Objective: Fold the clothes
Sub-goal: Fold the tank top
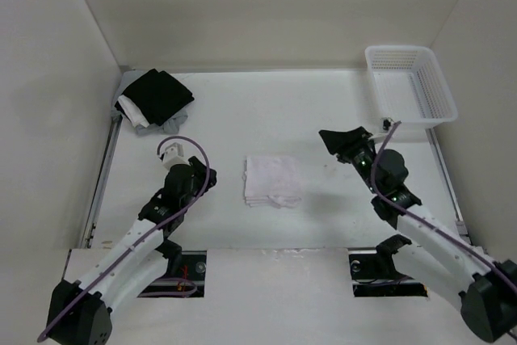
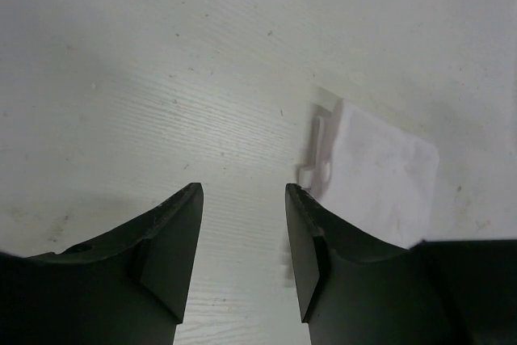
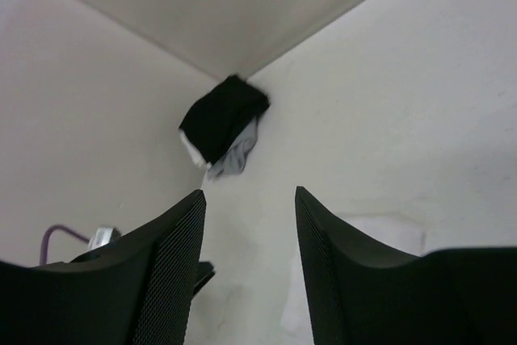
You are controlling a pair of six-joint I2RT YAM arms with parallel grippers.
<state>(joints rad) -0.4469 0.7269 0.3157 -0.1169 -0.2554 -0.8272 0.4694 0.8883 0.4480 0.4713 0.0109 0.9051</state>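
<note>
**Materials and finishes**

Garment: thin white cloth, soft, matt, lightly creased. Table: white, matt, faint wood grain and small specks are seen. Basket: white plastic lattice. Pile: black, white and grey cloth. Left fingers: smooth matt black plastic. Right fingers: black, fine cross-hatched texture is seen.

We see open tabletop across the far middle, between the dark clothes pile in the far left corner and the basket at far right. The folded white garment lies mid-table, with bare lanes on its left and right. Walls close off three sides.
</note>
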